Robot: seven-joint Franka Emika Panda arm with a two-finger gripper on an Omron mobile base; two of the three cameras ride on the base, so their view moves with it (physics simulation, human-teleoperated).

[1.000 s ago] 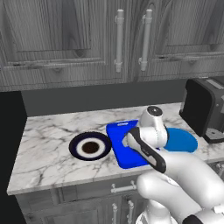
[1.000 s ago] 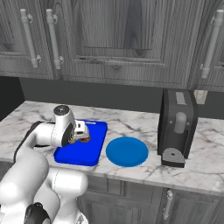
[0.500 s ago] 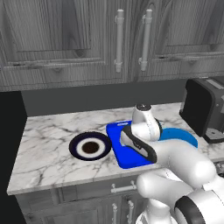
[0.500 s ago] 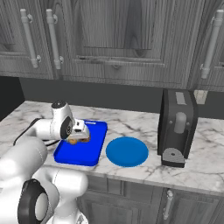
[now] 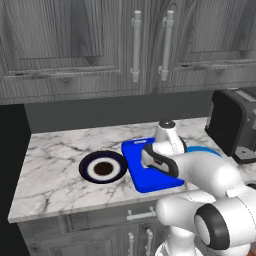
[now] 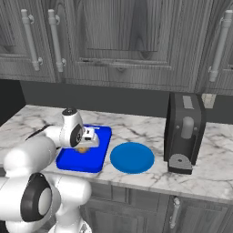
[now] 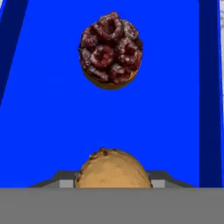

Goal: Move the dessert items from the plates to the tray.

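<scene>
My gripper (image 6: 84, 146) hangs low over the bright blue tray (image 6: 68, 159) and is shut on the tan-orange round pastry (image 6: 82, 149). In the hand view the pastry (image 7: 113, 169) sits between the fingertips (image 7: 65, 182), just above the tray's floor (image 7: 43, 131). The dark reddish berry-topped dessert (image 7: 110, 50) lies on the tray ahead of it. To the tray's (image 5: 145, 180) left stands the navy-rimmed plate (image 5: 90, 167) with its white ring and dark centre. The plain blue round plate (image 6: 132, 157) lies bare to the tray's right.
A dark coffee machine stands on the marble counter (image 5: 55, 165) right of the round blue plate. Grey cabinet doors with long handles (image 5: 136, 47) hang above the back wall. The counter's front edge runs just before the tray.
The hand has shifted slightly left and back over the tray and come down a little, still holding the tan pastry. The plates and tray have not moved.
</scene>
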